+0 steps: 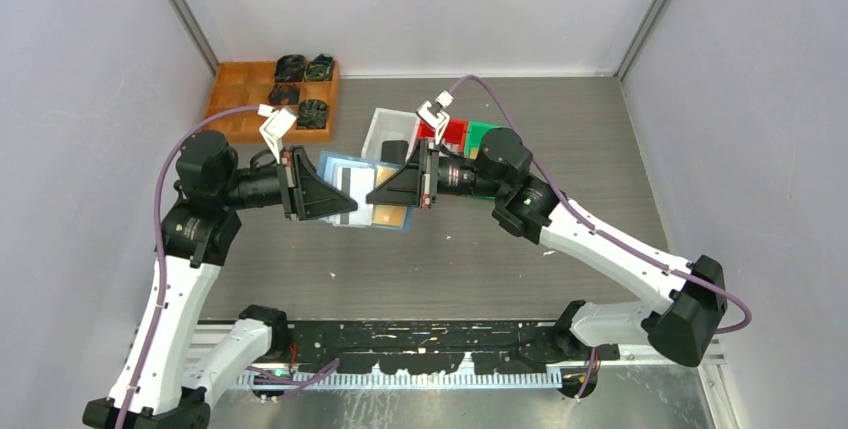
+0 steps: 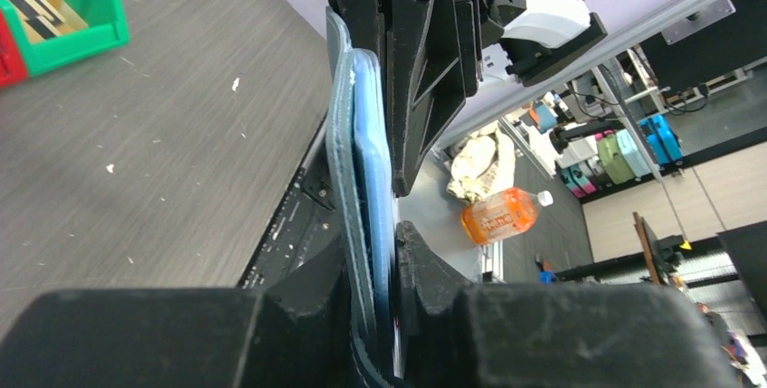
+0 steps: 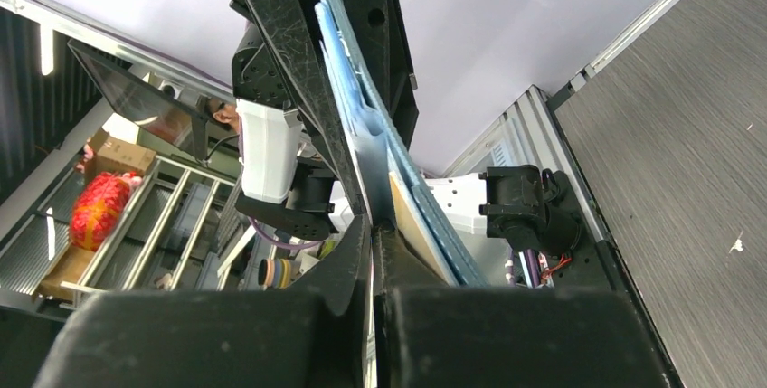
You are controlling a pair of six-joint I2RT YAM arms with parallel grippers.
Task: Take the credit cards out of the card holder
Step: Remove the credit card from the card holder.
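**Card holder pinched between both claws in mid-air**

Above the middle of the grey table (image 1: 560,149), the two arms meet tip to tip with the slate-blue card holder (image 1: 335,167) lifted between them. In the overhead view it is spread open. A grey credit card with a dark stripe (image 1: 347,181) shows at its centre, and a tan-orange credit card (image 1: 390,217) shows at its 5 o'clock corner.

The left gripper (image 1: 350,207) reaches in from 9 o'clock. Its own camera shows its fingers clamped on the holder's (image 2: 362,162) stacked blue layers, seen edge-on.

The right gripper (image 1: 372,196) comes in from 3 o'clock. Its wrist view shows the right gripper (image 3: 373,243) with its jaws pressed nearly flat together on a thin pale sheet at the holder's (image 3: 342,49) edge. Whether that sheet is a card or a layer of the holder cannot be told. The tan-orange card (image 3: 418,234) lies just beside the fingers, against the blue material.

A white bin (image 1: 378,127), a red bin (image 1: 456,131) and a green bin (image 1: 482,134) stand on the table at about 1 to 2 o'clock of the grippers. A wooden compartment tray (image 1: 240,99) holding dark objects lies at 11 o'clock.
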